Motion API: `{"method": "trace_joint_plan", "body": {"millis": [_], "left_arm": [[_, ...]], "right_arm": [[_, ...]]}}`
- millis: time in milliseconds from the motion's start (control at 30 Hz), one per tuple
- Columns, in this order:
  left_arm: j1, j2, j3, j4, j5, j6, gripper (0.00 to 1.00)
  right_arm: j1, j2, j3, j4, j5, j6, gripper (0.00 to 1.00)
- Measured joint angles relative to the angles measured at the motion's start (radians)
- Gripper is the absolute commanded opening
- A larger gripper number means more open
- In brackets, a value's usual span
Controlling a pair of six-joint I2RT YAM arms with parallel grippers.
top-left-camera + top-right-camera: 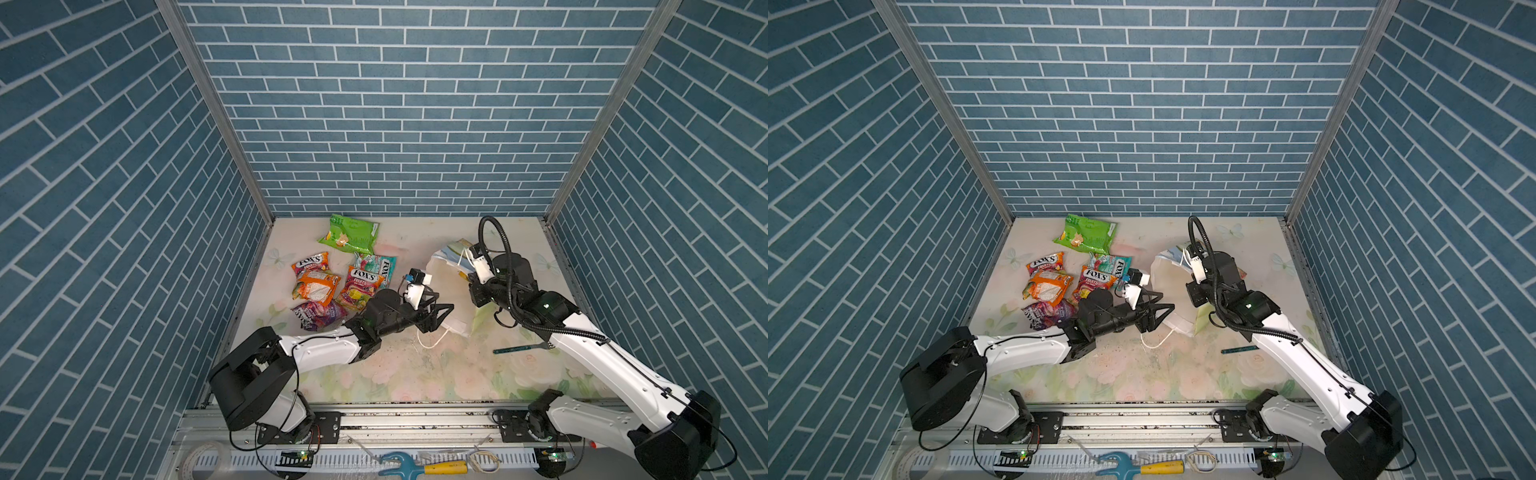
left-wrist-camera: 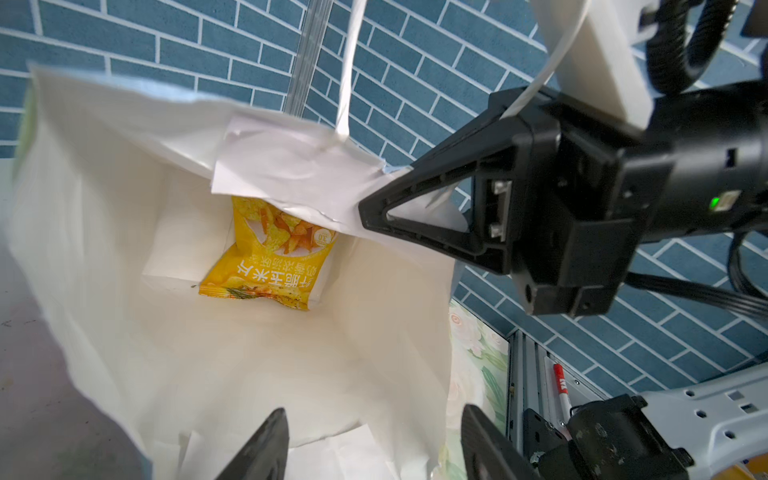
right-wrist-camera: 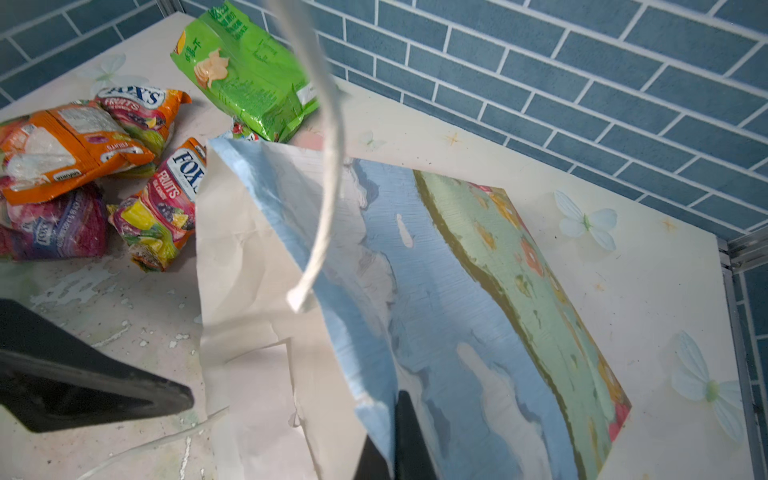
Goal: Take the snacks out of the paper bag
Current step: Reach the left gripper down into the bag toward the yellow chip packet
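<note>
Snacks, count: seven packets showing. Six are lying out on the table in a loose cluster left of centre in both top views:
- one green chip bag
- one orange packet, showing its back
- four FOX'S candy packets

The seventh, a yellow chip packet, is sitting deep inside the paper bag, at its far end. Only the left wrist view is showing it clearly.

Paper bag: one, lying on its side right of centre in both top views, mouth facing left toward the left arm.

Right gripper: clamped tight on the bag's upper edge, holding the mouth up.
Left gripper: hovering at the mouth, jaws parted, nothing between them.

Key relation: the yellow chip packet is lying straight ahead of the left fingers, down the length of the bag. Its long axis is running roughly along the line of reach, slightly skewed. The left arm is both the nearer and the free one. I am judging the reach to be a deep one, passing under a loose paper flap that is overhanging the packet's far end.

Also noting one teal-handled fork, lying toward the lower right of the table. It is not a snack.
</note>
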Motion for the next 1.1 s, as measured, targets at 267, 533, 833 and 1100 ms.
{"method": "trace_joint_plan", "body": {"millis": [267,533,833,1100], "left_arm": [[0.002,0.137,0.097,0.072,0.025,-0.007,0.59],[0.028,0.261,0.171,0.084,0.036,-0.034,0.57],[0.101,0.378,0.218,0.11,0.04,-0.079,0.54],[0.099,0.409,0.268,0.078,0.044,-0.063,0.54]], "right_arm": [[0.0,0.008,0.021,0.01,0.009,0.033,0.0],[0.0,0.015,0.032,0.03,0.025,0.053,0.0],[0.0,0.023,0.031,0.035,0.048,0.061,0.0],[0.0,0.095,0.054,0.05,0.068,0.074,0.0]]}}
